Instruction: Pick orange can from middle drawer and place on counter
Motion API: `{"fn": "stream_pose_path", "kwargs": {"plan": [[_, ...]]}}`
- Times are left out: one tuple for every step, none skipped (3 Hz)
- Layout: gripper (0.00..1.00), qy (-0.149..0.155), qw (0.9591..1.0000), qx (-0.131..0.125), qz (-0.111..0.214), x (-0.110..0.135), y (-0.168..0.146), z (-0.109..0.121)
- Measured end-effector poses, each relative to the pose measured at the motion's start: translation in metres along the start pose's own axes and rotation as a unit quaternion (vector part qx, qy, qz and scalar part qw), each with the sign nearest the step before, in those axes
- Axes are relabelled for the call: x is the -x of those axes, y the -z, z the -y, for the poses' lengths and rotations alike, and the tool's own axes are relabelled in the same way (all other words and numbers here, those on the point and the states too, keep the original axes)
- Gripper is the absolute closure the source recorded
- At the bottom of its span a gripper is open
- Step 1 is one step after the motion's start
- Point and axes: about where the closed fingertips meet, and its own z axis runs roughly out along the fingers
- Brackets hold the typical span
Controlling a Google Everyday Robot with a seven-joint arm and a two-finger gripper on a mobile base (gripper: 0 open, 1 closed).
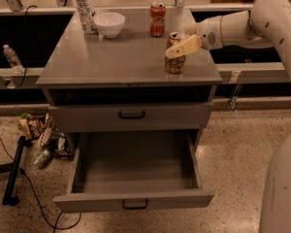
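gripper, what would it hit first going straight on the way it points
The orange can: the gripper, over the counter, points toward picture-left with the can directly in front. Depth is unclear; they may be touching.

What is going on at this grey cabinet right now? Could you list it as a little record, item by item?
Orange can: upright on the counter, near its right front corner
Gripper: at the can's upper half, reaching in from the right
Middle drawer: pulled open, nothing visible inside
Also on counter: red cola can, white bowl, water bottle, all toward the back
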Motion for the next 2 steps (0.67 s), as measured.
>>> {"fn": "stream_pose_path", "kwargs": {"plan": [[0.0, -0.004, 0.9992, -0.038, 0.01, -0.0069, 0.0405, -0.0091], [0.0, -0.007, 0.9995, -0.029, 0.006, -0.011, 0.0314, -0.0094]]}}
